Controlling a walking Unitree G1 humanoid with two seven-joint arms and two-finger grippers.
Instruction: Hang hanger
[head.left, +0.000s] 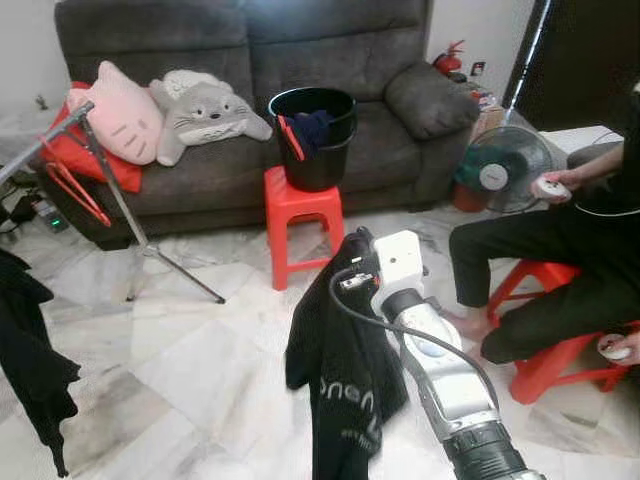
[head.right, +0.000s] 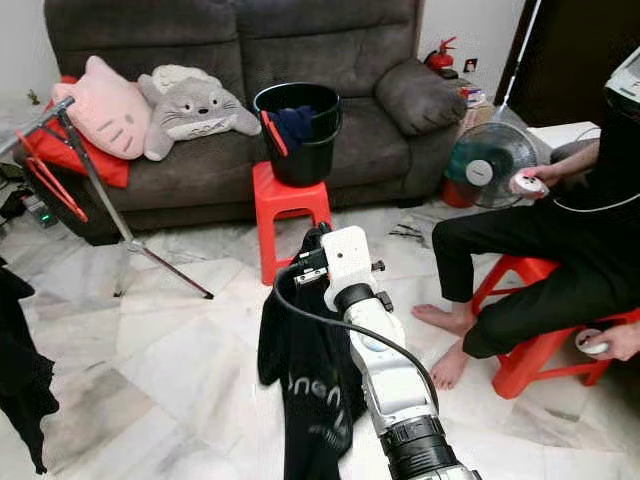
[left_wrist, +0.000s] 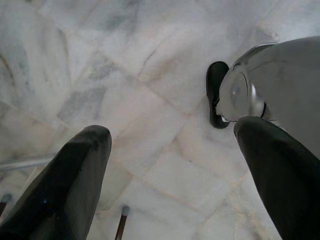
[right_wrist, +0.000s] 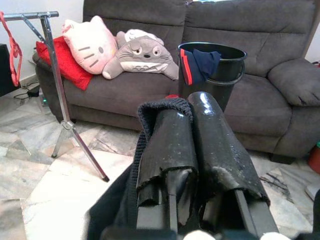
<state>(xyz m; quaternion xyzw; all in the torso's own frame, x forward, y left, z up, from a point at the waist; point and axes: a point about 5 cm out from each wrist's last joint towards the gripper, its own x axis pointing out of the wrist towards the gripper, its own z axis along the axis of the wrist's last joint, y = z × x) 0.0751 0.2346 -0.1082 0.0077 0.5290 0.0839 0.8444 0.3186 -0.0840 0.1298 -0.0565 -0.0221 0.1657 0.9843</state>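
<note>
My right gripper (right_wrist: 192, 107) is shut on the collar of a black shirt (head.left: 340, 370) with white lettering, which hangs from it over the floor in front of me. I cannot make out a hanger inside the shirt. The metal clothes rack (head.left: 110, 185) stands to the far left by the sofa, with a red hanger (head.left: 70, 185) on its bar (right_wrist: 30, 15). My left gripper (left_wrist: 175, 165) is open, pointing down at the marble floor (left_wrist: 125, 60) beside my own foot (left_wrist: 217, 92).
A black bucket (head.left: 318, 135) with navy clothes sits on a red stool (head.left: 295, 225) before the grey sofa (head.left: 390, 130). A person (head.left: 560, 260) sits on another red stool at right, next to a fan (head.left: 497, 170). Another dark garment (head.left: 30, 350) hangs at the left edge.
</note>
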